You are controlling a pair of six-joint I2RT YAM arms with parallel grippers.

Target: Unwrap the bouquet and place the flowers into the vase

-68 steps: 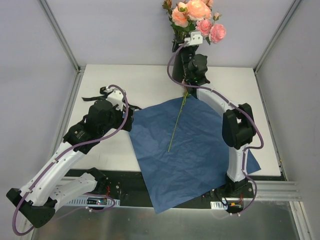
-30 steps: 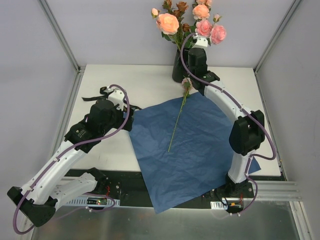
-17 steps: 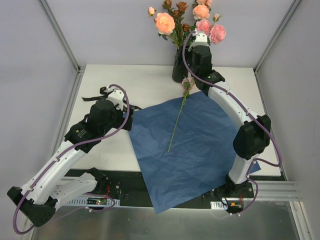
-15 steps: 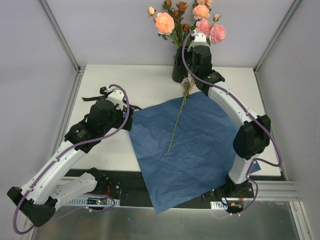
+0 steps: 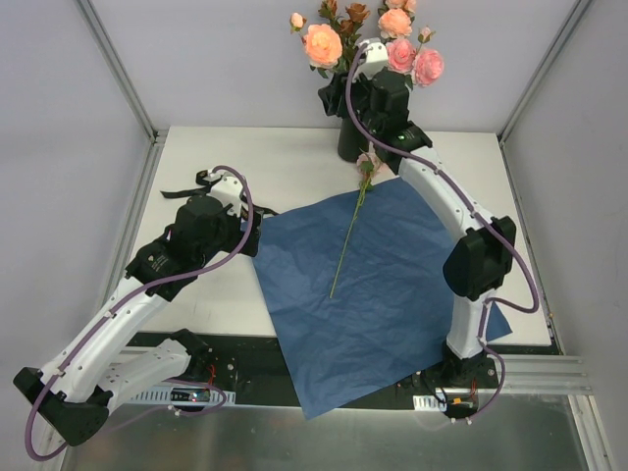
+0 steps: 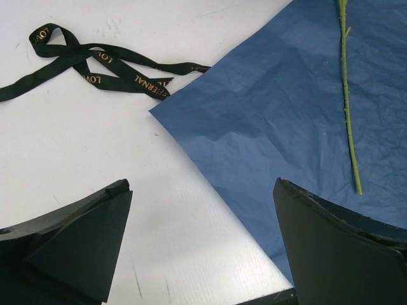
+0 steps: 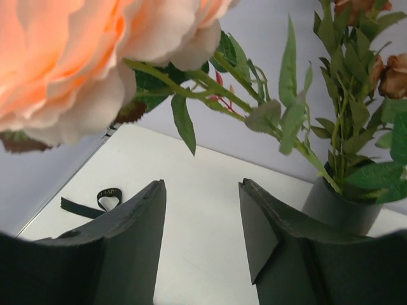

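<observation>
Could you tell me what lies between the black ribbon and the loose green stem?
Only blue paper, in the left wrist view; the ribbon ends at its edge and the stem lies on it.

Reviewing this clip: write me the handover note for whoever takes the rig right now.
Left end effector: open, empty, well above the edge of the blue paper.
Right end effector: open, empty, up among the flowers standing in the vase.
Done: paper opened flat, black ribbon off and lying aside, most flowers in the vase.
Left: one rose lies on the paper; pick it up and put it in the vase.
</observation>
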